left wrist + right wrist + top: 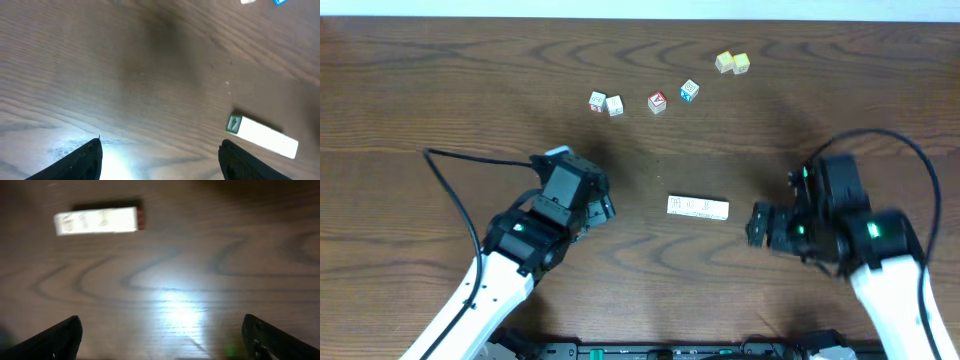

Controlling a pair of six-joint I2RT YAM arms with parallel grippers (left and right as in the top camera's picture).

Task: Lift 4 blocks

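Overhead, blocks (698, 207) lay in a touching row on the surface (440, 80) between left hand (605, 208) and right hand (752, 225) — left wrist, hand spread, empty — right wrist, likewise; lifting would likely need level, equal pressure on both row ends.

This is looking like a robotics lab: a left arm (515, 245) and a right arm (865, 235), black and white, are reaching in from the lower corners of the frame, black cables (460, 205) are looping beside them, and small toy cubes (657, 101) are lying upper centre on a dark wood-grain surface (420, 80)
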